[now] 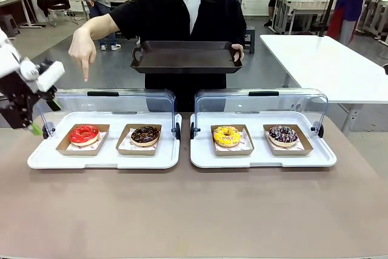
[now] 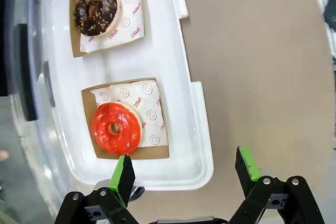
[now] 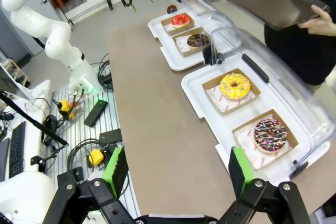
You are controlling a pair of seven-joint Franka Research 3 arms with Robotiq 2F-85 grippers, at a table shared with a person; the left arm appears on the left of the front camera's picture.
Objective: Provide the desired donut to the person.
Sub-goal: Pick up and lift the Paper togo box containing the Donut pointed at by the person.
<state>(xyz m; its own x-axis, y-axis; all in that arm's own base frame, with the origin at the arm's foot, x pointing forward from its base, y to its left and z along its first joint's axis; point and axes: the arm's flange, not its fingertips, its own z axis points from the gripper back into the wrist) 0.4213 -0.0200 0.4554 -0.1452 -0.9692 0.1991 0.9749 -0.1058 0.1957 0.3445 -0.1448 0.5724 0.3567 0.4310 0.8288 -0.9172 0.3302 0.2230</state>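
A flat brown counter (image 1: 194, 210) carries two white plastic serving trays side by side, left (image 1: 103, 163) and right (image 1: 260, 163), close together but not touching. Each tray has a clear hinged lid, raised at its far edge, left (image 1: 121, 102) and right (image 1: 260, 101).

Contents:
- Left tray, inner position: chocolate-glazed donut with pale sprinkles (image 1: 145, 134).
- Right tray: yellow-glazed donut (image 1: 227, 135), and a dark-glazed donut with coloured sprinkles (image 1: 283, 134).

Each of these sits on printed paper in an open brown paperboard tray (image 1: 139, 151).

A white rectangular table (image 1: 327, 59) stands beyond the counter's right end. Black cables and small boxes (image 3: 100, 111) lie on the grey slotted metal bench beside the counter.
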